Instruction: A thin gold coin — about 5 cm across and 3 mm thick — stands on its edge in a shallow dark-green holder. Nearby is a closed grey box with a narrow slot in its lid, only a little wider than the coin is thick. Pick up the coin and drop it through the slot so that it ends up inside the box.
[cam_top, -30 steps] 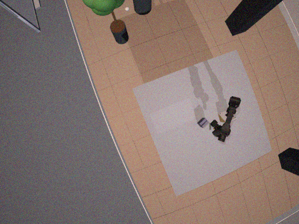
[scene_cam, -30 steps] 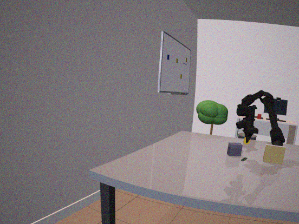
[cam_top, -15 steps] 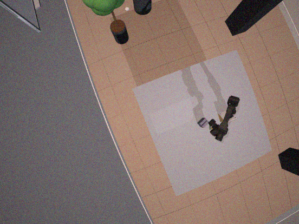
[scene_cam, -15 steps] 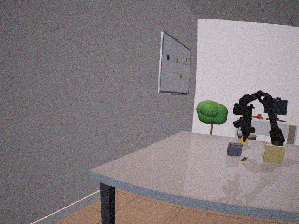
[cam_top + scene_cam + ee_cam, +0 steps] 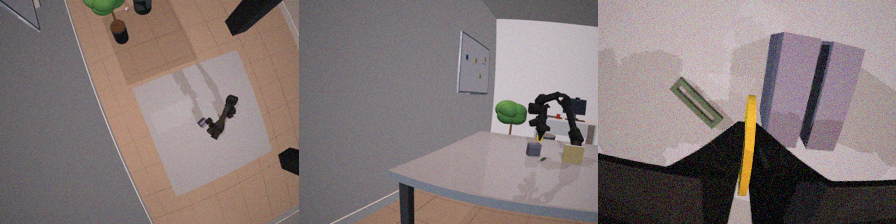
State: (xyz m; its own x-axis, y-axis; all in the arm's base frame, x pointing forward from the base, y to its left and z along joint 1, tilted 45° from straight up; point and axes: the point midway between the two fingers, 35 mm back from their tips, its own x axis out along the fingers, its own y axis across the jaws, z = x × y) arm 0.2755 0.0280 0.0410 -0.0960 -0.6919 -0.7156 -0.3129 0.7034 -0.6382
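One arm, one gripper (image 5: 746, 163). Its two black fingers are pinched on the one gold coin (image 5: 748, 143), held edge-on and upright, lifted off the table (image 5: 467, 159).

One grey box (image 5: 811, 90) sits ahead and to the right of the coin in the wrist view. One dark slot (image 5: 816, 92) runs along its lid. The coin stands left of the slot, beside the box's near left edge, not over the slot. From the exterior view the coin (image 5: 539, 138) hangs just above the box (image 5: 533, 149).

One dark-green holder (image 5: 697, 102) lies flat on the table, left of the coin, apart from the box, with nothing in it.

One tan block (image 5: 572, 153) stands by the arm's base. One green plant (image 5: 511, 112) behind the table. One whiteboard (image 5: 473, 65) on the wall, with four small coloured marks, one blue and three yellow; no readable writing anywhere.
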